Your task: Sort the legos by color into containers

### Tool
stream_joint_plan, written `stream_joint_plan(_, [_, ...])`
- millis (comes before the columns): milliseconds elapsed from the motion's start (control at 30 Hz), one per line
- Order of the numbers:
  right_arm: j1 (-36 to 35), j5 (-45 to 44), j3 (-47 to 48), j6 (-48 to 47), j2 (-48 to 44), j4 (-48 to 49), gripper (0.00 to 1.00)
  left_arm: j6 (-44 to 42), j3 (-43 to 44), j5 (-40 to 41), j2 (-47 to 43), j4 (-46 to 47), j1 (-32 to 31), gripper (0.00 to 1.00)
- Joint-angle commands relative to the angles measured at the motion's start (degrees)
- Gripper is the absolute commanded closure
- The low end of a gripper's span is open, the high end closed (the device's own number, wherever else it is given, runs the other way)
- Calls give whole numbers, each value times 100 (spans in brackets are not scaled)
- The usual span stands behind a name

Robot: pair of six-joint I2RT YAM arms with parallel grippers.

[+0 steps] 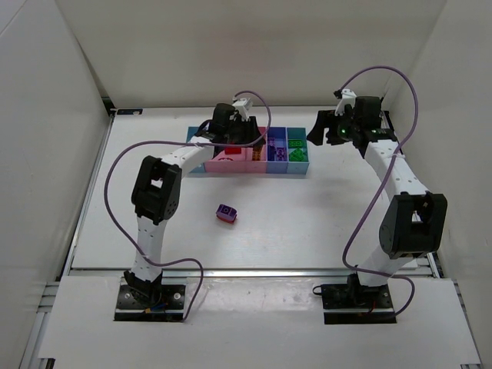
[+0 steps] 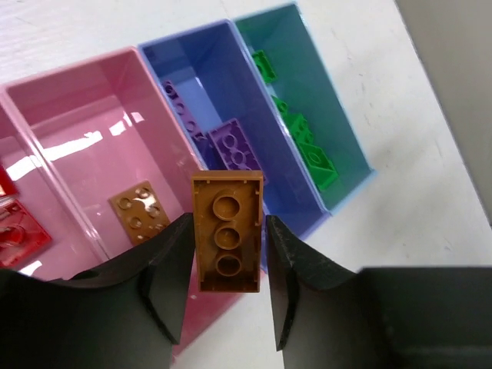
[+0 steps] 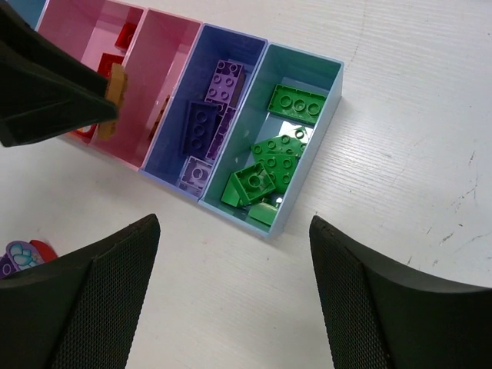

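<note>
1. Legos (image 3: 296, 100) are mostly sorted – red ones (image 2: 15, 231) in one pink compartment, purple ones (image 3: 204, 127) in the darker blue one, green ones (image 3: 265, 165) in the light-blue end one
2. Left gripper (image 2: 228, 219) hangs over the near edge of the second pink compartment (image 2: 92, 146) with an orange brick (image 2: 227, 242) between its jaws. They flank it closely, but I cannot tell whether they clamp it. A second orange brick (image 2: 140, 210) lies inside
3. Right gripper (image 3: 234, 223) hovers by the green end – jaws spread wide, empty
4. Remaining, I judge: drop this brick, then fetch the purple-and-red piece (image 1: 226, 213) alone on the table (image 1: 307, 223)

Overhead, two wrist views; shared tray (image 1: 261, 170)
</note>
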State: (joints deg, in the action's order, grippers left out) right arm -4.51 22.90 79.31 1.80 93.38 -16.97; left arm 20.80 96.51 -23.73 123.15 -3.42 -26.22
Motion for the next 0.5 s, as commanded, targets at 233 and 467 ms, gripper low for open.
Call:
stream_joint_plan(233, [91, 215, 41, 48, 66, 54, 18, -40, 351, 764, 130, -203, -32, 34])
stream_joint_plan(467, [91, 539, -38, -101, 57, 106, 19, -172, -341, 19, -774, 798, 20, 33])
